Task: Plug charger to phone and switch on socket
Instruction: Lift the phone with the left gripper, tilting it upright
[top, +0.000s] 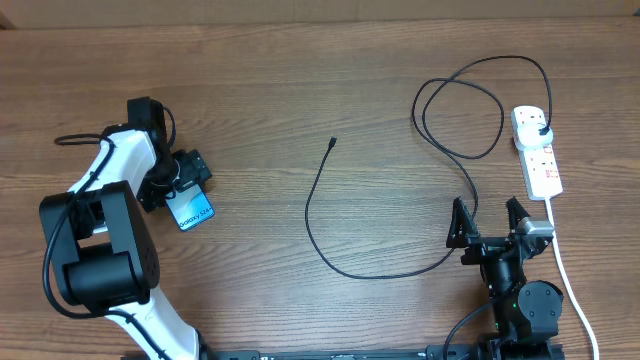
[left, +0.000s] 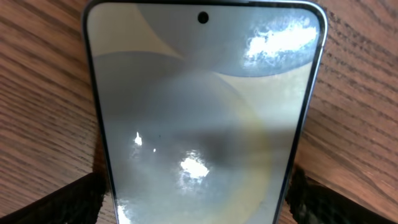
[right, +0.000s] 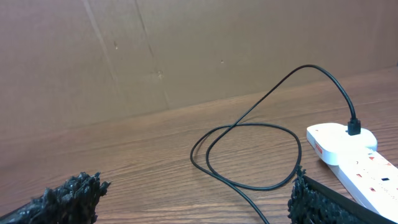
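- Brown wooden table (top: 300, 90).
- Phone (top: 191, 210) lies at nine o'clock.
- Black charger (top: 312, 225) loops from the centre toward two o'clock.
- White socket (top: 537, 150) at three o'clock.

A brown wood-grain tabletop (top: 300, 100) fills the scene under soft, even light. Behind its far edge stands a plain brown cardboard wall (right: 155, 50) with faint creases.

socket (top: 538, 150): white, right | charger (top: 312, 225): plugged in, tip loose mid-table | phone (top: 192, 210): flat, left
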